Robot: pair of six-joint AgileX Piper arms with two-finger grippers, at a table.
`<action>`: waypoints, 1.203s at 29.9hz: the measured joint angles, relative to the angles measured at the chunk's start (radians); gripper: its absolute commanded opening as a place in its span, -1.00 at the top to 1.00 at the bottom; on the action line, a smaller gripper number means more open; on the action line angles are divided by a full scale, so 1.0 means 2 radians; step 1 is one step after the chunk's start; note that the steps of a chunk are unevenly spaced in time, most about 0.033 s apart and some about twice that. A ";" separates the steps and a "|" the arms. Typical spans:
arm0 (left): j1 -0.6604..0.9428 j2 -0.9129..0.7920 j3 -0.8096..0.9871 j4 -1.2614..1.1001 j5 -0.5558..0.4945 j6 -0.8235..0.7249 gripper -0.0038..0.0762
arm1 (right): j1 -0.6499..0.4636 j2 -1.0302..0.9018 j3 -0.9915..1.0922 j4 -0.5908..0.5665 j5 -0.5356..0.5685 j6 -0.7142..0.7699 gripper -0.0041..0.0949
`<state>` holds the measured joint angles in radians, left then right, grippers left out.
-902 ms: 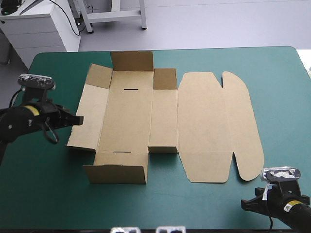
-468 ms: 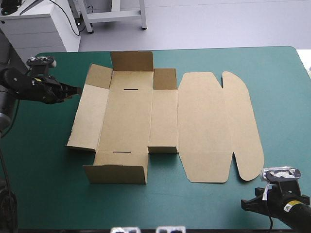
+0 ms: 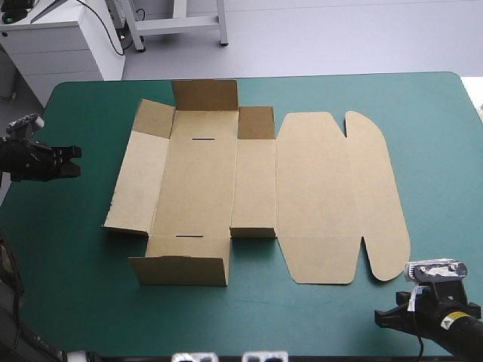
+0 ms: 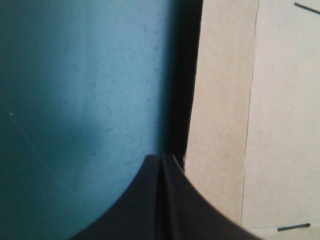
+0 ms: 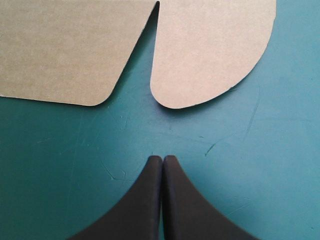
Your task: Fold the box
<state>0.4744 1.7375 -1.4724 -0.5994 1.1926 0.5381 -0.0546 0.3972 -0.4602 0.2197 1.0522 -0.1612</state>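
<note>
From above: I've backed the left gripper (image 3: 75,162) off the box (image 3: 249,188), out to the tabletop's (image 3: 423,113) left edge. The box lies mid-tabletop, mostly flat, left wall not up yet. The right gripper (image 3: 381,317) is parked at the near right corner.

Left wrist: fingers pinched together, empty, box ahead.

Right wrist: same, pinched and empty.

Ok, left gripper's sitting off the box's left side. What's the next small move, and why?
Probably ease the left gripper in toward the box's left panel, opening as it arrives. The gripper is shut and clear of the board, and that panel is not upright, while the near flap and far flap already stand.
</note>
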 measured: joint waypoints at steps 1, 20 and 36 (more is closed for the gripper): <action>0.000 0.004 0.000 -0.001 0.001 0.001 0.79 | 0.000 0.000 0.000 0.000 0.000 0.000 0.96; -0.008 0.050 0.001 -0.052 0.013 0.014 -0.68 | 0.000 0.000 0.000 0.000 0.000 0.000 0.96; -0.090 0.118 0.003 -0.063 0.007 0.028 -0.66 | 0.000 0.000 0.000 -0.001 0.000 0.000 0.96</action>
<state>0.2941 1.9733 -1.4665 -0.7260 1.2063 0.5949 -0.0546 0.3972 -0.4602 0.2186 1.0514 -0.1612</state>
